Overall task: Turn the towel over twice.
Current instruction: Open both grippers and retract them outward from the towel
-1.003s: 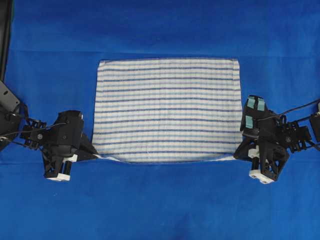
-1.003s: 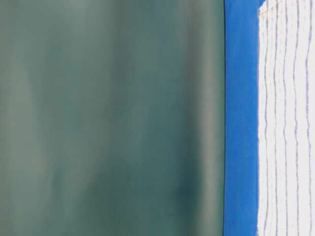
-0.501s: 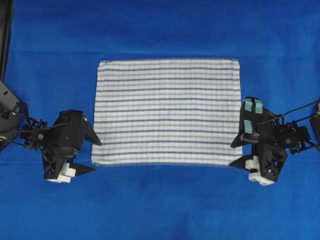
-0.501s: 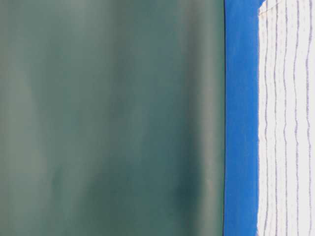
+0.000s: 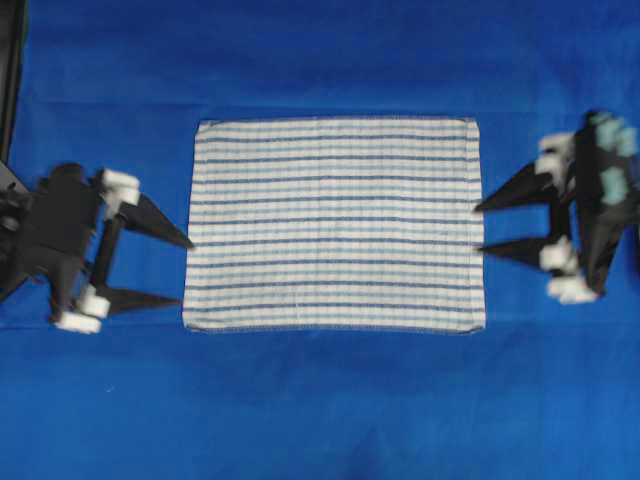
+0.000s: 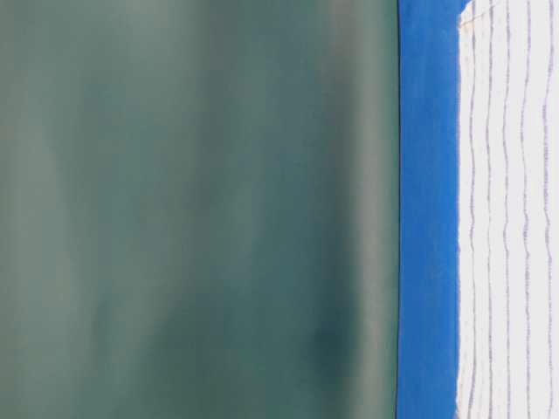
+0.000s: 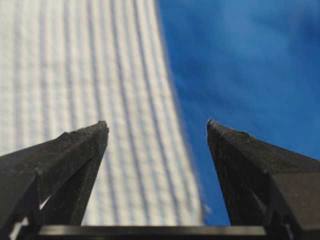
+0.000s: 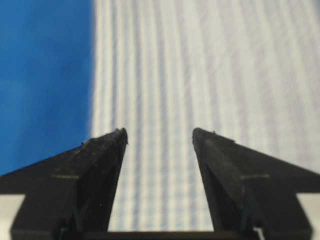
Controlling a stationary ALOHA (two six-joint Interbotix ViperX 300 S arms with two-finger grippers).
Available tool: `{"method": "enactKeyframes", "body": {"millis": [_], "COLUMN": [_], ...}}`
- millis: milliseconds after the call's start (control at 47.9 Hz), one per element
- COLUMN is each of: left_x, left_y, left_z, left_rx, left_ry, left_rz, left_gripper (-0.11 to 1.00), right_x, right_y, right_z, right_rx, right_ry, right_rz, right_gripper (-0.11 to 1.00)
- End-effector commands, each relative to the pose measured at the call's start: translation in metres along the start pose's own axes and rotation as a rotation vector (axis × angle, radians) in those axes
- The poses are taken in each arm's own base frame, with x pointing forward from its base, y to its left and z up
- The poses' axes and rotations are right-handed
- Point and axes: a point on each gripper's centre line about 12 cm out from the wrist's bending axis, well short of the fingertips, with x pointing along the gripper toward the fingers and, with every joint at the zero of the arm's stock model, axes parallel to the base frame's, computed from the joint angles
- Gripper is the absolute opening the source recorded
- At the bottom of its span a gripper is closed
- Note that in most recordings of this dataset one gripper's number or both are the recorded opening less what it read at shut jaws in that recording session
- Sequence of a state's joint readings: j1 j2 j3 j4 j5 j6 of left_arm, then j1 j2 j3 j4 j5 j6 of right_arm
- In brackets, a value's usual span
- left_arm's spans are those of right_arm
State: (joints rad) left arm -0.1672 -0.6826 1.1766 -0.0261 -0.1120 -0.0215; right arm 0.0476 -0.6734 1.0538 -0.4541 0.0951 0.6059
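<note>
Overhead: we saw the striped towel (image 5: 334,224) flat on the blue table covering (image 5: 320,400), left gripper (image 5: 186,270) and right gripper (image 5: 480,227) spread wide beside its short edges, empty.
Table-level: towel (image 6: 511,218) lay flat.
Wrist views: left gripper (image 7: 157,127) and right gripper (image 8: 160,134) gaped over soft, light cloth; we judged the hemmed corners best to pinch.

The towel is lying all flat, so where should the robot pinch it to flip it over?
Probably the two near corners. The towel lies flat on the blue table cover, so only its hemmed edges offer a lip. The left claw and the right claw, both open, could each come in from its own side, low, and pinch a corner.
</note>
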Motion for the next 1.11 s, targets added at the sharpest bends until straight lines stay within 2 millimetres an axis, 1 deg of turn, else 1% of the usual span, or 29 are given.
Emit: {"method": "enactKeyframes", "body": {"millis": [0, 63, 167, 313, 376, 606, 815, 961, 1087], "left_x": [-0.015, -0.025, -0.038, -0.049, -0.051, -0.051, -0.052, -0.05, -0.042], "left_y": [0.005, 0.008, 0.012, 0.017, 0.018, 0.019, 0.02, 0.034, 0.054], "left_z": [0.011, 0.01, 0.0, -0.015, -0.018, -0.02, -0.016, -0.01, -0.014], "left_rx": [0.011, 0.024, 0.031, 0.022, 0.02, 0.015, 0.011, -0.008, -0.035], "left_ry": [-0.096, -0.13, -0.159, -0.187, -0.198, -0.197, -0.216, -0.252, -0.225], "left_rz": [0.022, 0.035, 0.054, 0.079, 0.085, 0.094, 0.101, 0.174, 0.264], "left_gripper": [0.75, 0.75, 0.75, 0.75, 0.75, 0.75, 0.74, 0.74, 0.74], "right_x": [-0.017, -0.027, -0.038, -0.042, -0.041, -0.036, -0.037, -0.031, -0.019], "right_y": [-0.008, -0.015, -0.028, -0.033, -0.033, -0.034, -0.035, -0.045, -0.065], "right_z": [0.013, 0.013, 0.003, -0.015, -0.018, -0.022, -0.019, -0.013, -0.013], "right_rx": [-0.034, -0.044, -0.035, -0.015, -0.003, 0.005, 0.025, 0.053, 0.093], "right_ry": [-0.104, -0.144, -0.189, -0.228, -0.232, -0.212, -0.221, -0.206, -0.163], "right_rz": [-0.018, -0.04, -0.079, -0.077, -0.068, -0.063, -0.069, -0.114, -0.187], "right_gripper": [0.62, 0.62, 0.62, 0.62, 0.62, 0.62, 0.62, 0.62, 0.62]}}
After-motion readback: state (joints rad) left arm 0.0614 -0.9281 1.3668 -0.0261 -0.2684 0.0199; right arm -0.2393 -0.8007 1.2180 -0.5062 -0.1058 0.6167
